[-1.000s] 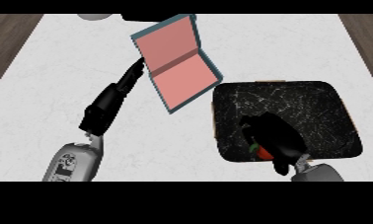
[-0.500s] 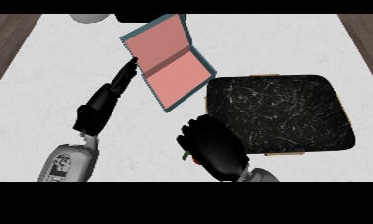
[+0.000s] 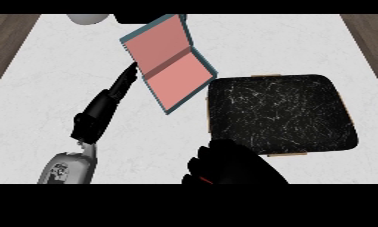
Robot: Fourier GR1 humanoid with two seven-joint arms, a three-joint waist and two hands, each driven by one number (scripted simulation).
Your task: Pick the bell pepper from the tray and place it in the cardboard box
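A: Black right hand [image 3: 232, 163] has been pulled off the dark speckled square tray [image 3: 339, 121], fingers curled; a red sliver at its edge, taken for the bell pepper

B: Tray now bare; pepper judged lifted. Pink-lined teal cardboard box [image 3: 166, 66] nudged by straight-fingered left hand [image 3: 100, 111]; transfer pending

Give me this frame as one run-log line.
right hand: shut on bell pepper, off tray | left hand: open, against cardboard box | pepper not yet boxed

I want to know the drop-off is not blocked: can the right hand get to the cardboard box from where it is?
Probably yes. The right hand sits at the lower edge, beside the tray; bare counter lies between it and the cardboard box, whose pink inside faces up. The left hand rests along the box's left side.
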